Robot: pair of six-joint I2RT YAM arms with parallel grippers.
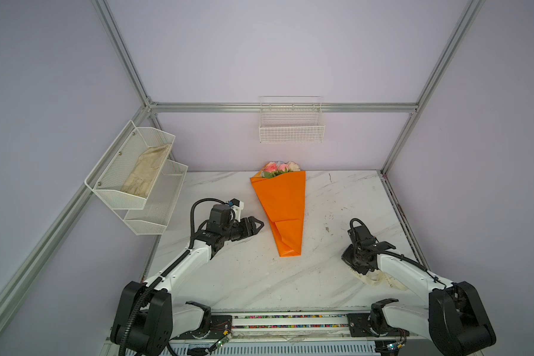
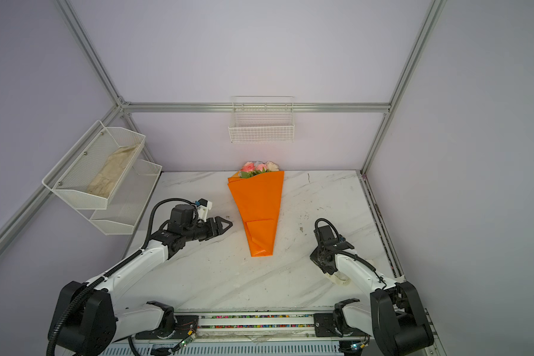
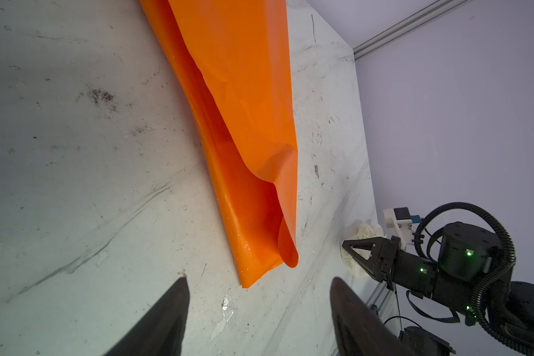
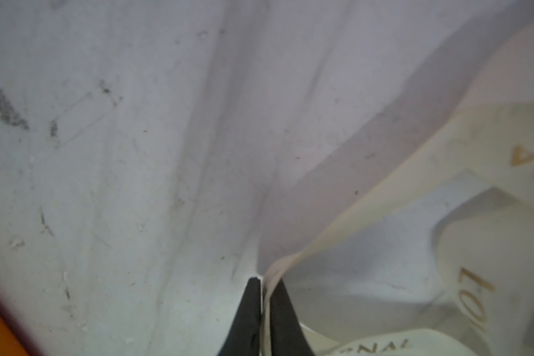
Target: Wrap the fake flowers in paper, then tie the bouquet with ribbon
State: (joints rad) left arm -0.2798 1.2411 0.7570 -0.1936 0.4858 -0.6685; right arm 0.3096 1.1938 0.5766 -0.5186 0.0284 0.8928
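**Desk:** What fills the frame?

**Photographer:** A marble-patterned counter [image 1: 228, 277]. Flat along its middle lies the bouquet of fake flowers [image 1: 282, 209], with the roses [image 1: 279, 167] toward the back wall and the narrow end toward the robot. I'd say it is laid lengthwise so the slim lower part can be reached from both sides for a tie.

**Desk:** Is it wrapped?

**Photographer:** Yes, in orange wrapping paper [image 3: 244, 92] folded into a cone. The left wrist view shows one flap curling loose near the tip. Nothing binds it yet.

**Desk:** And the tie itself?

**Photographer:** A cream ribbon [image 4: 336, 234] with gold lettering lies in loops near the right front of the counter, well apart from the bouquet. That is likely why the right arm is down there.

**Desk:** The fingers?

**Photographer:** The right fingers [image 4: 250, 311] are pinched tight on a strand of the ribbon, which runs up between the tips. The left fingers [image 1: 255, 226] are spread and empty, just beside the cone's narrow half on the left arm's side. They point at it but touch nothing. By my reading they are placed to steady the paper or take the ribbon's free end.
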